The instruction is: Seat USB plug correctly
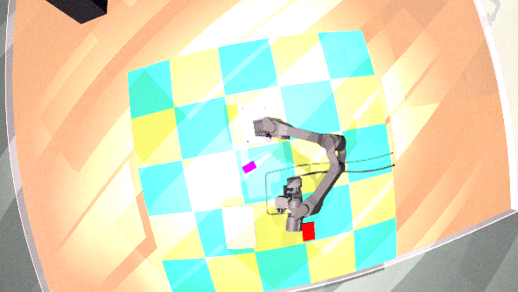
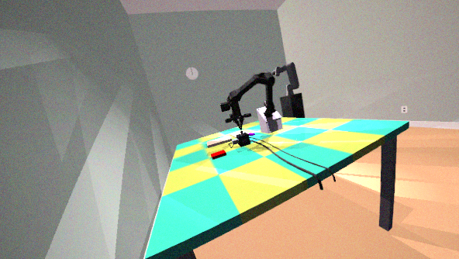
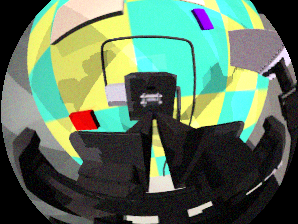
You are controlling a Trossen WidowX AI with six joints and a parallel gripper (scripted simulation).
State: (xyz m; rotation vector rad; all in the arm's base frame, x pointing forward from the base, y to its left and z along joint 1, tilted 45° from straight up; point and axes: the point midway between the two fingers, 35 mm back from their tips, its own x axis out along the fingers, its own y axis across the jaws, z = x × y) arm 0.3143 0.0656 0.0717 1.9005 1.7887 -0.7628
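My gripper [image 3: 153,115] grasps the USB plug [image 3: 150,100] above the black power cube [image 2: 243,139] on the checkered table [image 2: 271,170].

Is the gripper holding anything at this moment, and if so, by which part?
Yes. The gripper is shut on the small grey USB plug, pinching its upper body from above the black power cube.

No legible text, labels, brands or numbers in any view. The power cube [image 3: 152,99], red block [image 1: 309,231], magenta block [image 1: 248,167] and pale slab [image 1: 239,227] on the checkered tabletop [image 2: 264,182] all show plain faces. The round disc on the wall [image 2: 191,73] resembles a clock face, but any marks on it are too small to read.
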